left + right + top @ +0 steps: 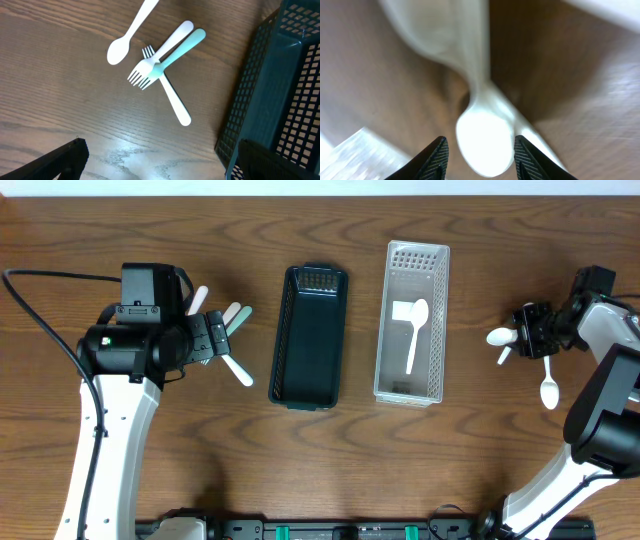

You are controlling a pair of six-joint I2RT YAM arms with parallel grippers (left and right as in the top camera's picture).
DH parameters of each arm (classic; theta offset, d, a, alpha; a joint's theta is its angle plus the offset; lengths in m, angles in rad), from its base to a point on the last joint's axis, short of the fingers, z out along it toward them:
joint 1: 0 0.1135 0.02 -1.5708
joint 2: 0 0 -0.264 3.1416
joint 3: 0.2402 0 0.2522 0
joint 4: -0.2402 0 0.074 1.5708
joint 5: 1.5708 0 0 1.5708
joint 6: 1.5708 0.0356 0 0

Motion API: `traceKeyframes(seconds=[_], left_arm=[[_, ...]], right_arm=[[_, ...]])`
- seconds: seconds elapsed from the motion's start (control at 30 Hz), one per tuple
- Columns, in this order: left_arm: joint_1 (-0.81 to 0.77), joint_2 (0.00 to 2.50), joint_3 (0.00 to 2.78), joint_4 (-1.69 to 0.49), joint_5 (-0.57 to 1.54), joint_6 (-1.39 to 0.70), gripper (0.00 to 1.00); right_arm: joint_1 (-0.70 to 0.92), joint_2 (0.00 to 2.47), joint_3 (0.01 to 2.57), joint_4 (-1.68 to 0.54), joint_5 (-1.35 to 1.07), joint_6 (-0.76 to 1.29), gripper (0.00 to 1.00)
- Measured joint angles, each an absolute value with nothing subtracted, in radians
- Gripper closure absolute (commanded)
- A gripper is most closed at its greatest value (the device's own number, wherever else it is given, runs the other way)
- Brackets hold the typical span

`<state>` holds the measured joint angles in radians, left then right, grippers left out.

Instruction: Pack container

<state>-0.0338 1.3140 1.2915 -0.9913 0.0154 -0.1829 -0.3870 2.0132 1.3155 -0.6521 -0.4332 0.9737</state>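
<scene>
A clear slotted container (436,300) holds one white spoon (415,330). A dark green basket (310,335) stands to its left and also shows in the left wrist view (285,90). My left gripper (215,335) is open and empty (160,170), beside a pile of cutlery: a white spoon (127,37), a white fork (160,52), a teal fork (175,52) and a white handle (175,102). My right gripper (525,330) is open, its fingers (482,157) on either side of a white spoon's bowl (485,142), which lies at the far right (500,337).
Another white spoon (549,390) lies on the wooden table below the right gripper. A second white piece crosses under the spoon in the right wrist view (540,140). The left arm's cable (40,310) loops at the far left.
</scene>
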Motion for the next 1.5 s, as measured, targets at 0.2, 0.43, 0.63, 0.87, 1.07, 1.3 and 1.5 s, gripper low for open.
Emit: traceKeyframes(seconds=[0.2, 0.43, 0.63, 0.87, 1.07, 1.3, 1.5], left_arm=[[-0.034, 1.314, 1.291, -0.991, 0.015, -0.183, 0.02], [-0.034, 1.314, 1.291, -0.991, 0.015, -0.183, 0.02], [-0.034, 1.314, 1.291, -0.991, 0.015, -0.183, 0.02], [-0.034, 1.314, 1.291, -0.991, 0.015, -0.183, 0.02], [-0.034, 1.314, 1.291, -0.991, 0.015, -0.183, 0.02], [-0.034, 1.314, 1.291, -0.991, 0.015, -0.183, 0.02], [-0.034, 1.314, 1.291, -0.991, 0.015, -0.183, 0.02]], right_arm=[[-0.387, 2.013, 1.316, -0.651, -0.498, 0.960, 0.46], [-0.380, 2.013, 1.313, -0.741, -0.422, 0.920, 0.35], [-0.351, 2.011, 1.313, -0.690, -0.366, 0.904, 0.39], [-0.349, 2.011, 1.313, -0.651, -0.335, 0.905, 0.42], [-0.342, 2.011, 1.313, -0.681, -0.323, 0.893, 0.49], [-0.342, 2.002, 1.313, -0.672, -0.325, 0.662, 0.48], [-0.341, 1.877, 1.338, -0.679, -0.266, 0.248, 0.42]])
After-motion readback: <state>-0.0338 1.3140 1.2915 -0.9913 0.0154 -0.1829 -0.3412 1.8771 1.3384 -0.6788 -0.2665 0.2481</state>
